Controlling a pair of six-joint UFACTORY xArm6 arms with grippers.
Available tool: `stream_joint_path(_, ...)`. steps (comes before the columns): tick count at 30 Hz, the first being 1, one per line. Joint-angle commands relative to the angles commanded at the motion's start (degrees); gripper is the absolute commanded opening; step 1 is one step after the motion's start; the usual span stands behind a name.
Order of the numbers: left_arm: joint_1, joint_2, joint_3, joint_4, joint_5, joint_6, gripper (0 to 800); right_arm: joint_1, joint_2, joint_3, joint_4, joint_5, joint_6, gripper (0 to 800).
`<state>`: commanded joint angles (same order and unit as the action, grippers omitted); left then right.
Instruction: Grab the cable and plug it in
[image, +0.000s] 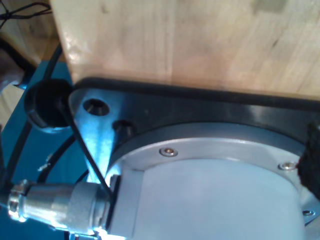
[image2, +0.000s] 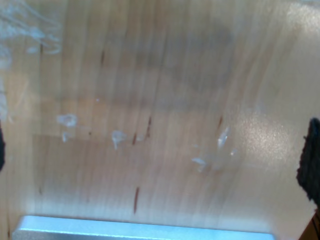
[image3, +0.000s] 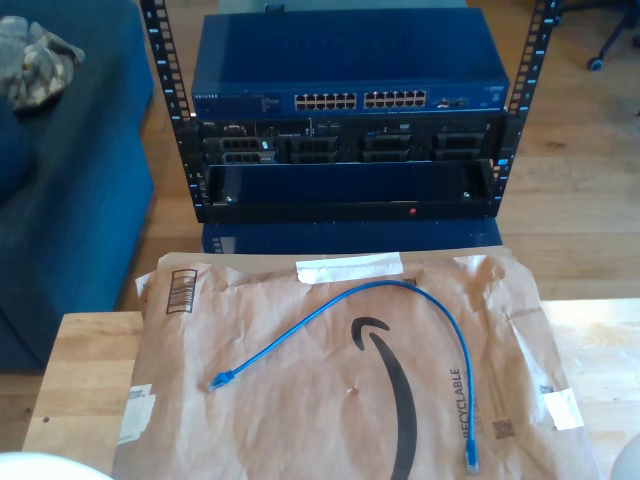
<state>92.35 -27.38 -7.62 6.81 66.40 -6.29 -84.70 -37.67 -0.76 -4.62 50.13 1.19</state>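
So the blue cable (image3: 223, 380) is just lying loose on a flattened brown paper mailer (image3: 300, 400) on the wooden table (image3: 85, 370). It runs in a big arch: one plug (image3: 218, 381) sits toward the exterior view's left, the other plug (image3: 471, 464) ends up near the bottom edge toward the exterior view's right. Neither end is plugged into anything. Nothing is touching the cable.

Behind the table there's a rack (image3: 345, 120) with a blue network switch (image3: 350, 70) on top, its row of ports facing the camera, and darker units stacked under it. A blue couch (image3: 70, 180) sits at the exterior view's left.

My first gripper's camera is looking at a round metal arm base (image: 215, 185) bolted on a black plate (image: 210, 105) at the edge of a wooden surface (image: 190, 40), with a metal connector (image: 60, 205) and black leads coming off it. A dark bit at the picture's edge may be a fingertip (image: 311, 160), and the fingers are wide apart, holding nothing.

My second gripper's camera is blurry, pointing at bare wood (image2: 160, 125) with a few pale scuffs. There's a dark fingertip (image2: 311, 160) at the edge, with wood beside it and the cable nowhere near. The fingers are wide apart there too.
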Motion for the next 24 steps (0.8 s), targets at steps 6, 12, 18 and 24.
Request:
stream_joint_path(6, 0.0, 0.0, 0.0, 0.0, 0.2, -0.1, 800, 0.0, 0.0, 0.0, 0.1, 0.1, 0.2, 799)
stream_joint_path(12, 0.1, -1.7, -3.2, 0.3, 4.7, -0.3, 800, 0.0, -5.7, -1.0, 0.1, 1.8, 2.7, 799)
stream_joint_path(18, -4.0, -2.2, -14.5, -2.0, 19.6, -5.1, 800, 5.4, -10.2, -4.5, 0.1, 4.2, 6.3, 799)
stream_joint_path(24, -18.2, -2.2, -19.9, -5.6, 23.5, -18.1, 800, 15.7, -9.8, -10.5, 0.1, 4.1, 19.2, 798)
